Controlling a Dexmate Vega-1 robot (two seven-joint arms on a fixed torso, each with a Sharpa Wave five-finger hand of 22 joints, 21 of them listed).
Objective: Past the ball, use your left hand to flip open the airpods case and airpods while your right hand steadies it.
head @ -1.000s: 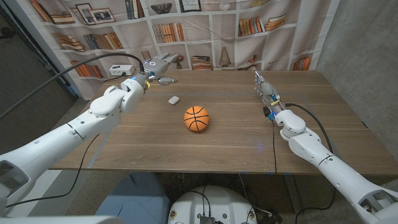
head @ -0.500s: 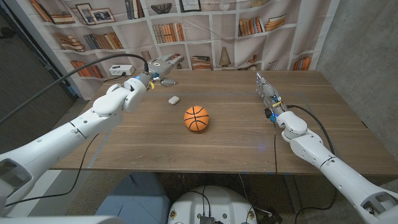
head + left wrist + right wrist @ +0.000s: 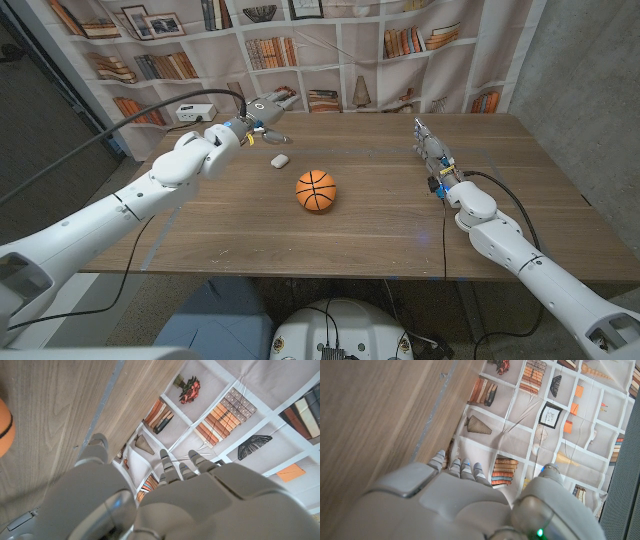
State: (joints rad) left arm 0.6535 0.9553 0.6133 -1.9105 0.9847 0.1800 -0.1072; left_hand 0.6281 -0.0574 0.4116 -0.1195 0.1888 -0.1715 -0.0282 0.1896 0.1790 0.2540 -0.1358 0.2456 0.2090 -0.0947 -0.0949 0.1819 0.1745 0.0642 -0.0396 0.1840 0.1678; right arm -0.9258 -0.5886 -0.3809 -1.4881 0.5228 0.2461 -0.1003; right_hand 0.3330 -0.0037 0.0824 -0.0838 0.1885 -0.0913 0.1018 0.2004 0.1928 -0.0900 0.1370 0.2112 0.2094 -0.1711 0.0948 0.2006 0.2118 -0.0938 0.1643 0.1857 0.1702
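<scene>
A small white airpods case (image 3: pixel 279 159) lies shut on the wooden table (image 3: pixel 360 220), beyond an orange basketball (image 3: pixel 316 190); a sliver of the ball (image 3: pixel 4 425) shows in the left wrist view. My left hand (image 3: pixel 262 112) hovers over the table's far left part, behind and a little left of the case, fingers spread and holding nothing. In its wrist view the left hand (image 3: pixel 150 495) reaches toward the bookshelf backdrop. My right hand (image 3: pixel 430 148) hovers on its edge above the table's right side, fingers extended, empty, well apart from the case. The right wrist view shows the right hand (image 3: pixel 455 505) over bare wood.
A printed bookshelf backdrop (image 3: pixel 330 50) hangs behind the table's far edge. A small white box (image 3: pixel 190 110) with a cable sits beyond the table's far left corner. Bare wood lies between the ball and my right hand.
My left hand has moved right and slightly farther along the table's back, closer to the case. The right hand, ball and case have stayed put.
</scene>
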